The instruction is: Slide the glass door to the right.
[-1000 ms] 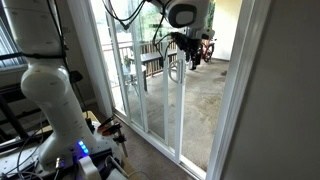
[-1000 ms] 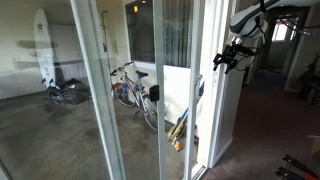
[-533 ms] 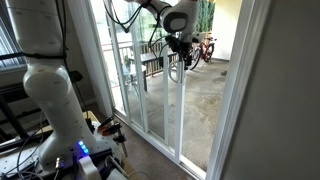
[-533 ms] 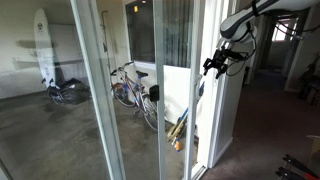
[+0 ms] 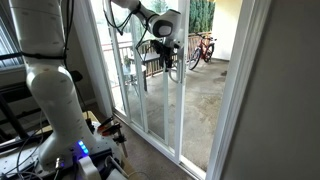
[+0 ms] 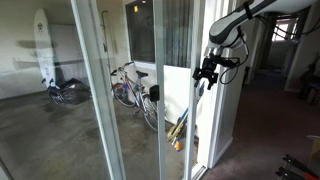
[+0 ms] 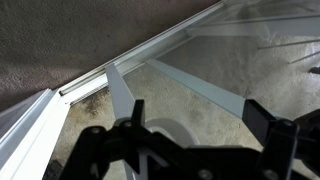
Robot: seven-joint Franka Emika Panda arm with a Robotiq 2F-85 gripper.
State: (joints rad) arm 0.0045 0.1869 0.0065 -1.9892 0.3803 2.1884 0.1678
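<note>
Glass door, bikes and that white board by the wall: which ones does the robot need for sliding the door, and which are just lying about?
For the job:
- the glass door
- its pull handle
- the tool, open, close to the door

Just lying about:
- the bicycle behind the glass
- the red bicycle
- the white board against the wall

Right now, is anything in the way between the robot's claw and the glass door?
Nothing that I can see. The gripper hangs open right beside the door, close to its handle, with only air between them. Whether they touch, I cannot tell.
</note>
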